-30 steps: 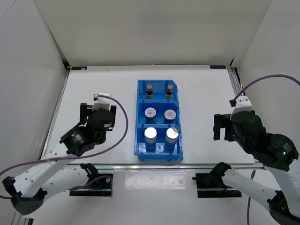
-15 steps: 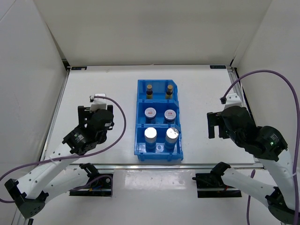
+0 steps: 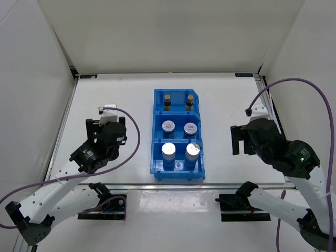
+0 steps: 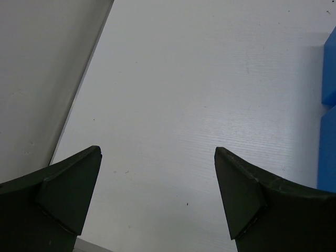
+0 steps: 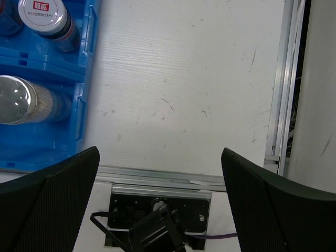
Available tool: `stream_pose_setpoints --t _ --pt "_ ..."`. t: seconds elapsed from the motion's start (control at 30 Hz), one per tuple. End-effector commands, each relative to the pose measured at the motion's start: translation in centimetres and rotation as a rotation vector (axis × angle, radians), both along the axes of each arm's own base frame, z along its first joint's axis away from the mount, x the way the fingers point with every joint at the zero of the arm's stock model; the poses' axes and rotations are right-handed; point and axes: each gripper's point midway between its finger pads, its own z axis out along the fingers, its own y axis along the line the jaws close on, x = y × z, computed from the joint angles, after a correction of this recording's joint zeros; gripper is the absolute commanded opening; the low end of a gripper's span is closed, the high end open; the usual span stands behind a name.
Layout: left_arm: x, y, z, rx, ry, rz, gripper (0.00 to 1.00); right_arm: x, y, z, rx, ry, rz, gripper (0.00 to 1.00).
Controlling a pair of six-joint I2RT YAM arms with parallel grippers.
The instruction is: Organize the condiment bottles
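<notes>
Plainly, each compartment of the blue bin (image 3: pixel 177 175) on the counter (image 3: pixel 110 94) is filled with an upright pair. Two slim brown bottles (image 3: pixel 167 102) with yellow labels are set in the far compartment. Two grey bottles (image 3: pixel 168 126) with red-and-white top labels are set in the middle one, and two white bottles (image 3: pixel 168 149) with shiny silver tops in the near one.

The left hand (image 4: pixel 157 152) is poised over bare counter left of the bin, well apart from it. Its fingers are spread wide and nothing is gripped between them. The right hand (image 5: pixel 160 152) is poised right of the bin, tilted down toward the counter's near edge, and is likewise spread wide and empty. At the left of its wrist view, part of the bin is seen with one grey bottle and one silver top.
</notes>
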Motion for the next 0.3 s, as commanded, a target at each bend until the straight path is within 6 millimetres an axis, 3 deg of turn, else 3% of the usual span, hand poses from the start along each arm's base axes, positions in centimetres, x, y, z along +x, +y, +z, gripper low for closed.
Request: stream_pose_setpoints --t 0.0,0.27 --pt "-0.1 0.5 0.06 -0.019 -0.024 0.029 1.0 0.6 0.55 -0.05 -0.006 -0.005 0.012 1.0" --pt "-0.19 1.18 0.09 -0.002 -0.038 0.068 1.0 0.83 1.16 -0.32 -0.01 0.013 0.033 1.0"
